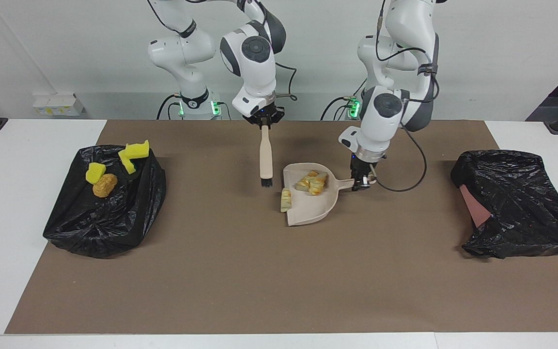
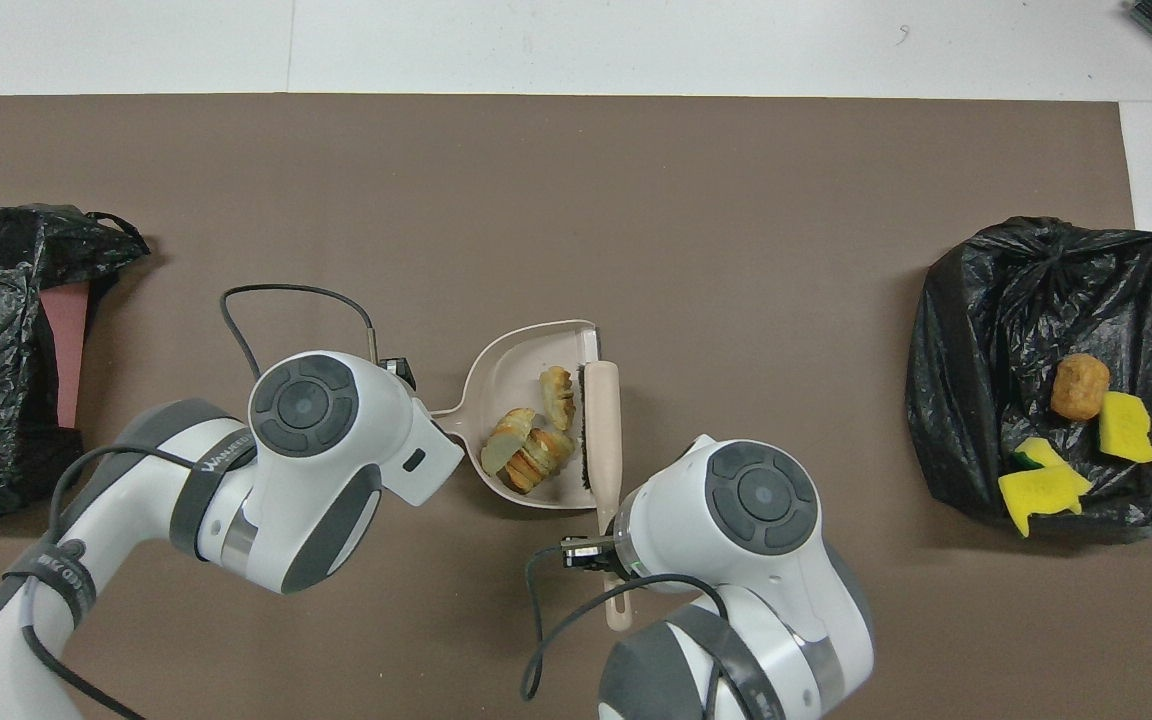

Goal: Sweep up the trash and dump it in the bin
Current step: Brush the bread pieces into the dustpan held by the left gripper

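Note:
My right gripper (image 1: pixel 265 123) is shut on the handle of the beige brush (image 1: pixel 265 155), which hangs bristles down over the mat beside the dustpan's open lip. My left gripper (image 1: pixel 362 180) is shut on the handle of the beige dustpan (image 1: pixel 312 209). Golden pastry chunks (image 1: pixel 313 182) lie in the pan (image 2: pixel 506 372), and one piece (image 1: pixel 286 199) sits at its lip. The rest of the trash, yellow sponge bits (image 1: pixel 134 153) and an orange-brown lump (image 1: pixel 104 185), rests on a black bag (image 1: pixel 100 218) at the right arm's end.
At the left arm's end stands the bin (image 1: pixel 472 206), pinkish-red under a loose black bag (image 1: pixel 516 194). A brown mat (image 1: pixel 279 281) covers the table between the two bags. A cable loops from the left wrist (image 2: pixel 281 295).

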Tool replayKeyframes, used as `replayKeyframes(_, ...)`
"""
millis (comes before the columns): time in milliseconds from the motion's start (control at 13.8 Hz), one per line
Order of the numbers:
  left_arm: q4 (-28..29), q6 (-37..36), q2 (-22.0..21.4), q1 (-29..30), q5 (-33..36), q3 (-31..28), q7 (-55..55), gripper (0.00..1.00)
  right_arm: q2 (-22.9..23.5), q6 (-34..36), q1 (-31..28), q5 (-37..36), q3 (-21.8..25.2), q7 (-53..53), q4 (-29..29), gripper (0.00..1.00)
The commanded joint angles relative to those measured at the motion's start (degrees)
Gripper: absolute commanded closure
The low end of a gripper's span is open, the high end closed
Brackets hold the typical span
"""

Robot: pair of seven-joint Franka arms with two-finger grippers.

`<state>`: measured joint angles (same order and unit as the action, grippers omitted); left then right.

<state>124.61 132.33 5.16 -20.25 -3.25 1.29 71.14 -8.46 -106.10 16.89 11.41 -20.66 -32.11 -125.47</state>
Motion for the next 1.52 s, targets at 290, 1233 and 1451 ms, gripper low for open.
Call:
replayKeyframes(290,-4.8,-6.0,-0.4,4.5,-4.0,0.2,7.9,1.00,5.3,-9.1,2.7,-1.7,-0.3,-3.7,-4.3,1.00)
replayKeyframes(1233,1.1,-2.7,-0.7,-4.8,9.0,0.1,-9.2,1.00,18.7,-20.1,0.8,2.0,-1.5,7.2,0.8,1.00)
replayKeyframes(1451,1.2,-1.9,-0.7,-4.8,9.0,0.2,-9.3,1.00,18.7,-21.5,3.6,6.6,-1.5,6.4,2.9,1.00)
